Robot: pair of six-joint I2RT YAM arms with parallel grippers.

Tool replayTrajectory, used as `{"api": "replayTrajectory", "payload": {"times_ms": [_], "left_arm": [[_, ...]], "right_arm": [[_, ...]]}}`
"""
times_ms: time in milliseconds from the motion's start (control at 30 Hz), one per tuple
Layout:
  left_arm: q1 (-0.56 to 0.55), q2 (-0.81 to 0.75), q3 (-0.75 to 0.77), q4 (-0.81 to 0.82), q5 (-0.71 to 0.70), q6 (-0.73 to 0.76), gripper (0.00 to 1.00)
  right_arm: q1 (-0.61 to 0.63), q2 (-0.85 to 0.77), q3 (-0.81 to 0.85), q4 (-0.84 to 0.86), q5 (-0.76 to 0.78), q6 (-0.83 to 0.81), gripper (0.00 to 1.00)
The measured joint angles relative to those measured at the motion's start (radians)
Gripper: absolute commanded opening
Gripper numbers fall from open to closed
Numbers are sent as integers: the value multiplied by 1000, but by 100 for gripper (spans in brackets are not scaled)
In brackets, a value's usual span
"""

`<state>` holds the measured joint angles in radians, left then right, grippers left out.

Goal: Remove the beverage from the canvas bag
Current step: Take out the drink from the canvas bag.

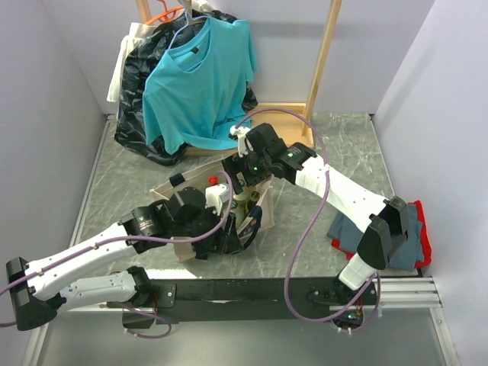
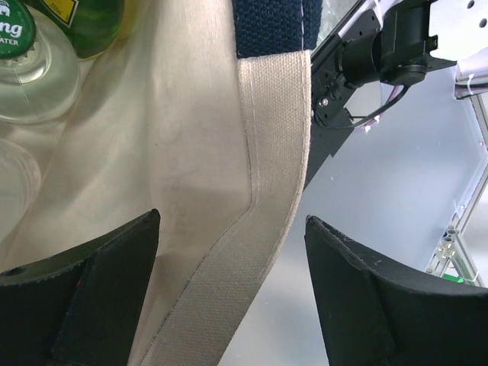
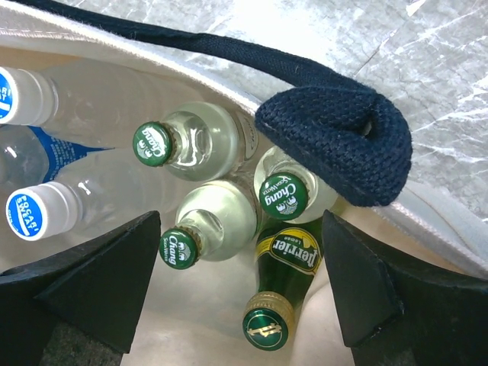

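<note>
**A:** Where is the left tool (image 2: 232, 221)?
**B:** Released. Its fingers stand on either side of the rim of the canvas bag (image 2: 267, 152), and neither presses it.
**A:** And the drinks?
**B:** All are inside that bag, mid-table (image 1: 335, 145). In the right wrist view, two white-capped bottles (image 3: 42, 210) sit at 9 o'clock. Three green-capped clear bottles (image 3: 206, 221) are central, and a green bottle (image 3: 288, 263) is at 6 o'clock.
**A:** The right tool (image 3: 240, 221)?
**B:** Spread wide above those caps, grasping nothing. A dark strap handle (image 3: 335, 141) loops at its 1 o'clock.
**A:** Elsewhere?
**B:** A teal shirt (image 1: 198, 76) at 11 o'clock and folded clothes (image 1: 415, 236) at 4 o'clock.
</note>
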<state>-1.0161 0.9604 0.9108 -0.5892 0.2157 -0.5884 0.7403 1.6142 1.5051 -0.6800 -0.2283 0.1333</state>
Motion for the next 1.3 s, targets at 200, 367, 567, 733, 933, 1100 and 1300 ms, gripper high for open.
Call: {"api": "replayTrajectory", "payload": {"times_ms": [200,367,567,733,933,1100,1300], "left_arm": [[0,0,-2,1,-1,1,83],[0,0,-2,1,-5,1,83],[0,-2,-2,1,-12,1,83],[0,-2,-1,0,-14,1,84],[0,-2,-1,-2,-24,1,84],[0,-2,3,-6,-33,1,84],[0,-3,8,-14,-50,1,84]], "right_arm": [[2,8,0,0,0,0,91],[11,42,5,0,2,-3,89],[22,72,8,5,16,-6,84],[21,84,14,3,37,-4,70],[22,89,14,-14,70,-5,70],[23,89,14,-20,78,-7,70],[23,97,15,-24,92,-10,60]]}}
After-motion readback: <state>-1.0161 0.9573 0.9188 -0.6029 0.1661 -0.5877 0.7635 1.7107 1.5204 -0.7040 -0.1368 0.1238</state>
